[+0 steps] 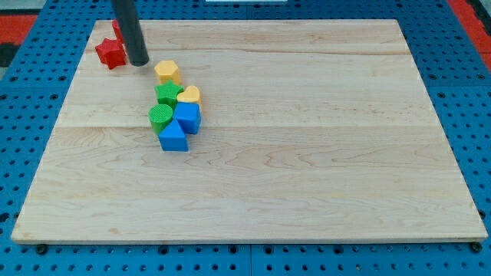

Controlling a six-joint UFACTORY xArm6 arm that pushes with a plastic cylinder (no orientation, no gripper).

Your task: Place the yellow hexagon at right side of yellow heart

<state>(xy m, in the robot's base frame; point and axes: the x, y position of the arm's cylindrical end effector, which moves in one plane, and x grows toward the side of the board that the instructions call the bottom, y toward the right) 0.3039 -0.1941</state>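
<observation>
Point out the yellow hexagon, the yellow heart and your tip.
yellow hexagon [168,72]: camera view, on its top face.
yellow heart [189,95]: camera view, on its top face.
my tip [139,63]: camera view, at the rod's very end, left of the hexagon.

My tip [139,63] ends a plain, straight rod, dark grey and smooth, round in section, with a faint lighter sheen along its side.

No readable text, labels, brands, numbers or signs anywhere in view
</observation>
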